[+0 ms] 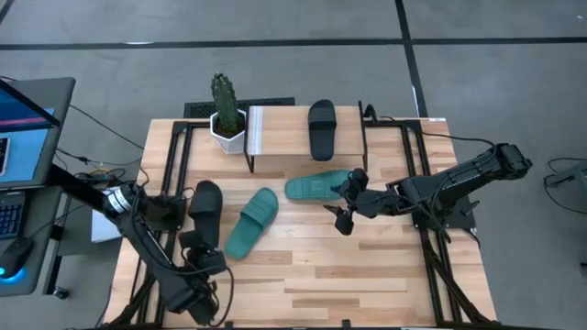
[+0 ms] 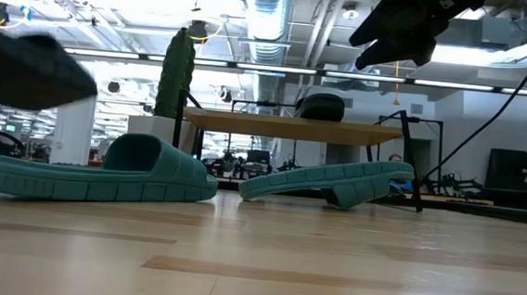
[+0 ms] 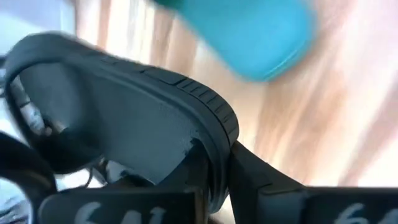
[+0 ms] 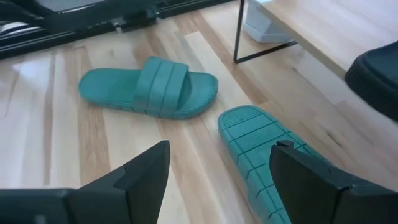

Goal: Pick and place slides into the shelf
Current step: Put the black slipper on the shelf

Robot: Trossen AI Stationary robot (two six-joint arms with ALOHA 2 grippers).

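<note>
A black slide (image 1: 204,203) hangs above the table's left part with my left gripper (image 1: 200,240) shut on it; the low view shows it off the wood (image 2: 27,66). A teal slide (image 1: 252,223) lies sole down at mid-table. Another teal slide (image 1: 316,186) lies sole up, just in front of the shelf (image 1: 280,124). A second black slide (image 1: 321,128) rests on the shelf's top board. My right gripper (image 1: 347,206) hovers open above the table, just right of the overturned teal slide (image 4: 261,155). My left gripper pinches the black slide's sole rim (image 3: 214,146) between its two fingers, at the end facing the table's near edge. The fingers come from the near side, slanting downward. The slide is lifted clear of the table and reaches away from the fingers toward the far edge.
A potted cactus (image 1: 225,115) stands at the shelf's left end. Black metal frames (image 1: 170,165) run along both table sides. A laptop (image 1: 23,128) sits off the table to the left. Bare wood (image 1: 348,275) spreads across the near half.
</note>
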